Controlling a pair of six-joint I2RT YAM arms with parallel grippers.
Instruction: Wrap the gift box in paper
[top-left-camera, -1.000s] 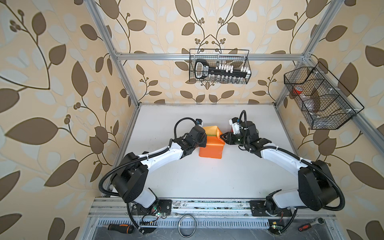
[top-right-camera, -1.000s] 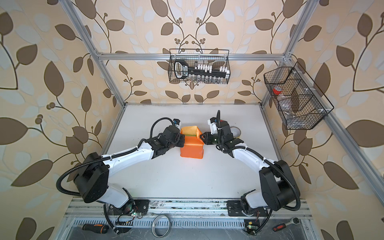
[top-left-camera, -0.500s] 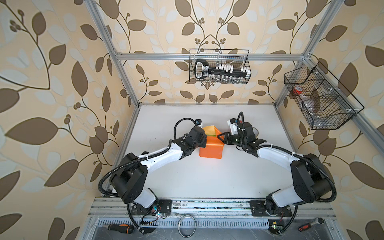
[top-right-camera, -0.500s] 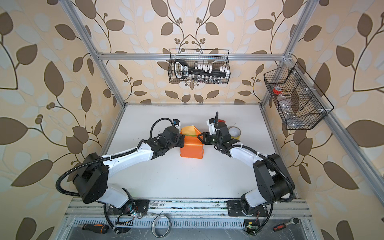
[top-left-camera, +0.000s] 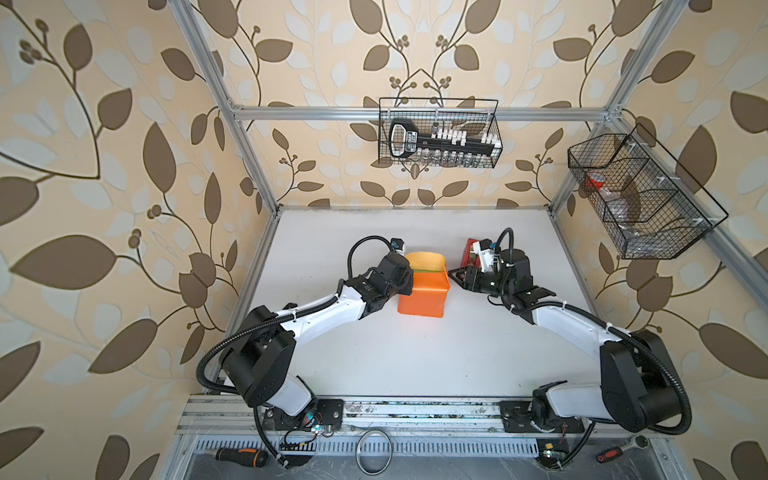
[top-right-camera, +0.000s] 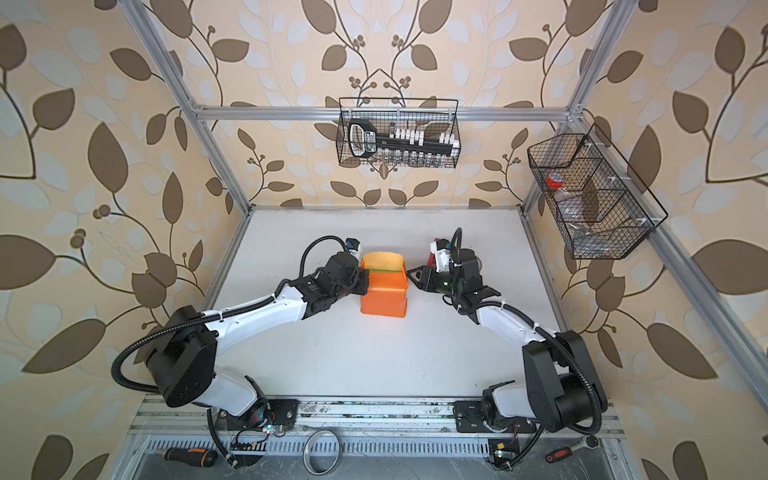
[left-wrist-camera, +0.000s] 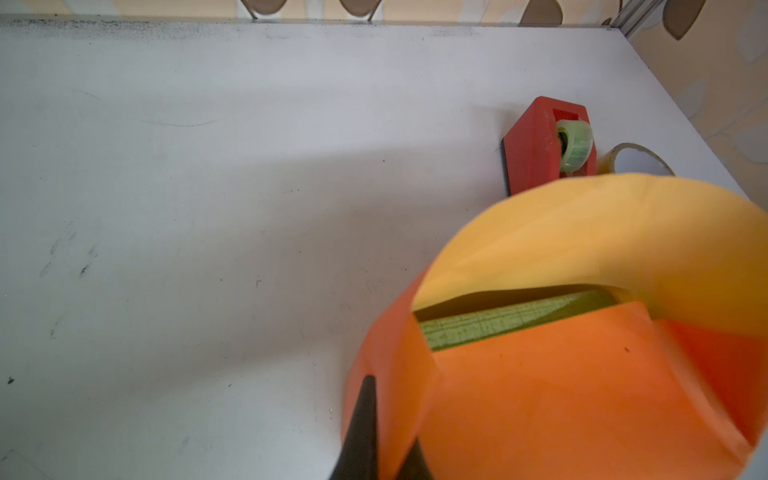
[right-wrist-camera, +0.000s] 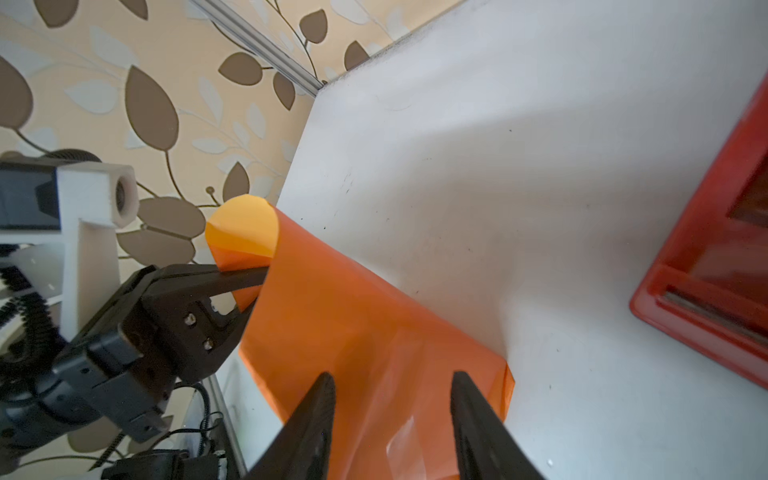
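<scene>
Your right tool (right-wrist-camera: 392, 376) has drawn back slightly from the glossy orange paper sheet (top-left-camera: 422, 297), jaws spread; your left tool (right-wrist-camera: 255, 291) pinches its edge. Mid-frame, the sheet half-covers the green textured gift box (left-wrist-camera: 511, 322).

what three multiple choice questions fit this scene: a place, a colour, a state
1. What colour is the low, textured gift box showing between flaps of the glossy orange paper sheet?
A. blue
B. green
C. white
2. Where is the narrow red plastic tape dispenser?
A. on the white table, right of the box
B. on top of the box
C. by the left arm's base
3. How is the left gripper?
A. wide open
B. holding the dispenser
C. shut on the paper's edge

Answers: B, a green strip shows; A, it stands there in both top views; C, its jaws pinch the flap in the right wrist view.
</scene>
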